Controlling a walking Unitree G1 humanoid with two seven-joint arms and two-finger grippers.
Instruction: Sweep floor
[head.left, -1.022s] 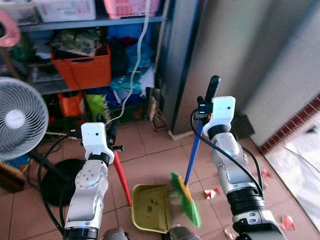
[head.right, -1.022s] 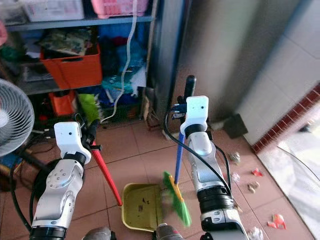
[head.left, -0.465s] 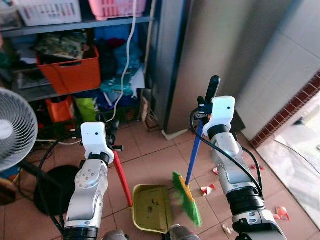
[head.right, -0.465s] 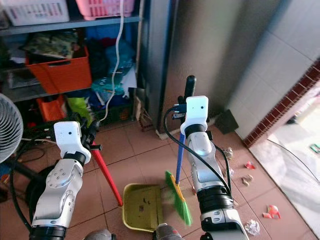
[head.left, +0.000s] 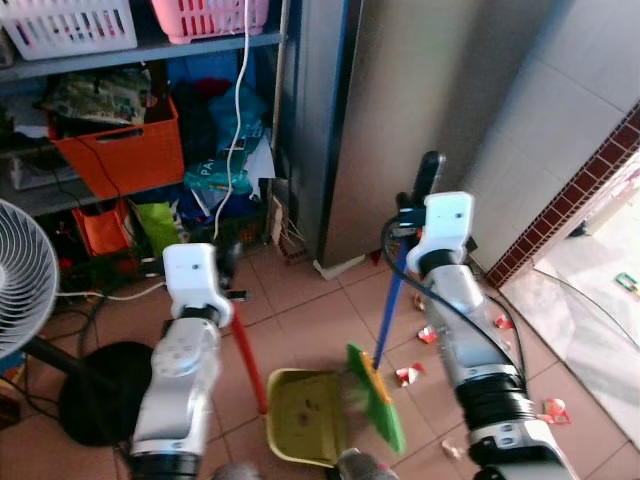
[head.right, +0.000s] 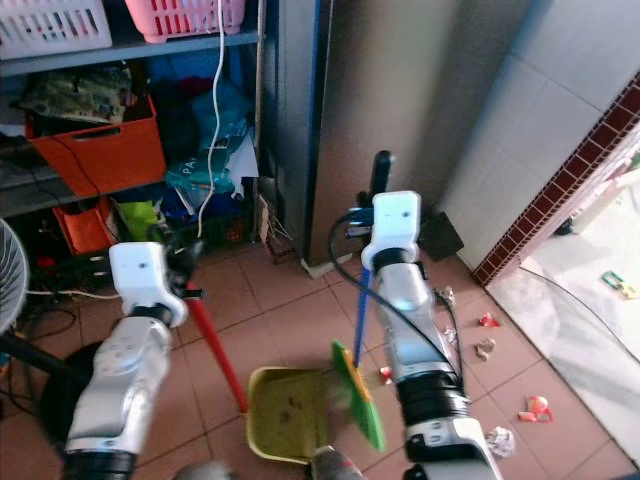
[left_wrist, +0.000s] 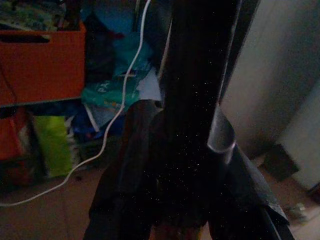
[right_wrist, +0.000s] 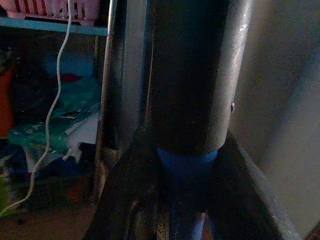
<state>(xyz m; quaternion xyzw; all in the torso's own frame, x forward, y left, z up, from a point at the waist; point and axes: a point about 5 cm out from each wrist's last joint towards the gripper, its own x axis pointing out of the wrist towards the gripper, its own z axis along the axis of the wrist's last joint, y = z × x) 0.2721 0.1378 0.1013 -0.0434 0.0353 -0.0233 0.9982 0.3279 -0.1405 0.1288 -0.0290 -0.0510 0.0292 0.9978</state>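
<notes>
A yellow dustpan (head.left: 298, 418) rests on the tiled floor in front of me. Its red handle (head.left: 247, 362) rises to my left gripper (head.left: 224, 277), which is shut on it. My right gripper (head.left: 411, 214) is shut on the broom's blue handle (head.left: 388, 308), just under its black top grip (right_wrist: 196, 70). The green bristles (head.left: 378, 400) hang at the dustpan's right edge. Red and white paper scraps (head.left: 409, 375) lie on the floor to the right of the broom. In the left wrist view the dark fingers (left_wrist: 123, 192) close around the handle.
A white fan (head.left: 16, 282) on a black base (head.left: 92, 392) stands at the left. Behind it are shelves with an orange crate (head.left: 116, 152) and a hanging white cable (head.left: 236, 130). A grey cabinet (head.left: 400, 100) and a tiled wall (head.left: 570, 130) stand ahead. More scraps (head.left: 555, 410) lie at the right.
The view has swung to the right: the fan and shelves slid left and more floor with scraps came in at the right. Both arms keep their hold and pose.
</notes>
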